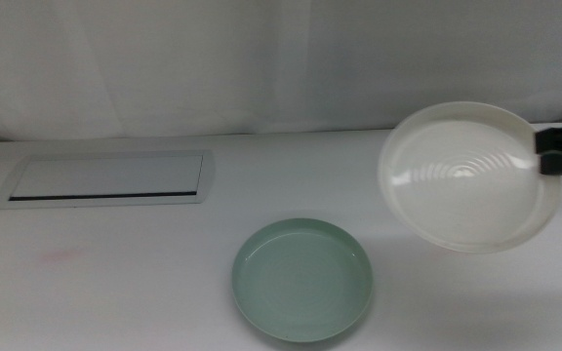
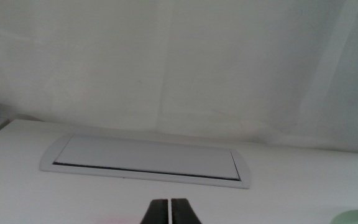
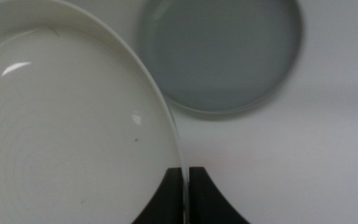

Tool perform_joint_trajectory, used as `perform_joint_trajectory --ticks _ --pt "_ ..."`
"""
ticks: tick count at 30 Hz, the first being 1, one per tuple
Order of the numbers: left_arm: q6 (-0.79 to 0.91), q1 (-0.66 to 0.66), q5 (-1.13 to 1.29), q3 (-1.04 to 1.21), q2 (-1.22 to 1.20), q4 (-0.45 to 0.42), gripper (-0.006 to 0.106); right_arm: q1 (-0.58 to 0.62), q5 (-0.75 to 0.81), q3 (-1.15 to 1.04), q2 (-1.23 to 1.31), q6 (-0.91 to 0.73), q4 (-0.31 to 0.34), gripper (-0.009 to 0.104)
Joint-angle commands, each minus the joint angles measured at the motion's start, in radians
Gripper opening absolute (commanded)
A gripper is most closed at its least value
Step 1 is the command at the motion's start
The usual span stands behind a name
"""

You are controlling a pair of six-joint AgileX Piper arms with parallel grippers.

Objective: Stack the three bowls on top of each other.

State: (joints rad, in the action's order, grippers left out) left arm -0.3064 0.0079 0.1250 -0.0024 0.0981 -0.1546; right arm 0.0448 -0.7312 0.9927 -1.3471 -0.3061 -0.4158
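The white bowl (image 1: 468, 177) hangs tilted above the right side of the table, its ribbed inside facing the middle camera. My right gripper (image 1: 546, 162) is shut on its right rim; the right wrist view shows the rim (image 3: 178, 146) pinched between the dark jaws of the right gripper (image 3: 184, 186). The mint green bowl (image 1: 302, 281) sits empty on the table at front centre. My left gripper (image 2: 169, 211) waits shut at the front left, holding nothing.
A flat white rectangular panel (image 1: 105, 178) is set into the tabletop at the back left, also in front of the left gripper as the panel (image 2: 148, 158). A white curtain backs the table.
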Motion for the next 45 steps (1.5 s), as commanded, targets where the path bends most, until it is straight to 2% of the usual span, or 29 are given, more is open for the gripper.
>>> perform_joint_trajectory --ticks 1,10,16,32,45 --pt "0.003 -0.008 -0.002 0.038 -0.005 0.006 -0.003 0.065 -0.003 0.032 -0.024 0.022 -0.023 -0.003" --pt "0.003 -0.008 -0.002 0.038 -0.005 0.006 -0.003 0.306 0.123 0.085 -0.199 0.170 -0.019 -0.003" --pt "0.003 -0.008 -0.002 0.038 -0.005 0.006 -0.003 0.410 0.132 0.164 -0.349 0.206 -0.019 -0.003" --pt "0.003 -0.008 -0.002 0.038 -0.005 0.006 -0.003 0.502 0.200 0.183 -0.558 0.261 -0.004 -0.003" --pt "0.003 -0.008 -0.001 0.038 -0.005 0.006 -0.003 0.504 0.148 0.183 -0.570 0.281 0.041 -0.003"
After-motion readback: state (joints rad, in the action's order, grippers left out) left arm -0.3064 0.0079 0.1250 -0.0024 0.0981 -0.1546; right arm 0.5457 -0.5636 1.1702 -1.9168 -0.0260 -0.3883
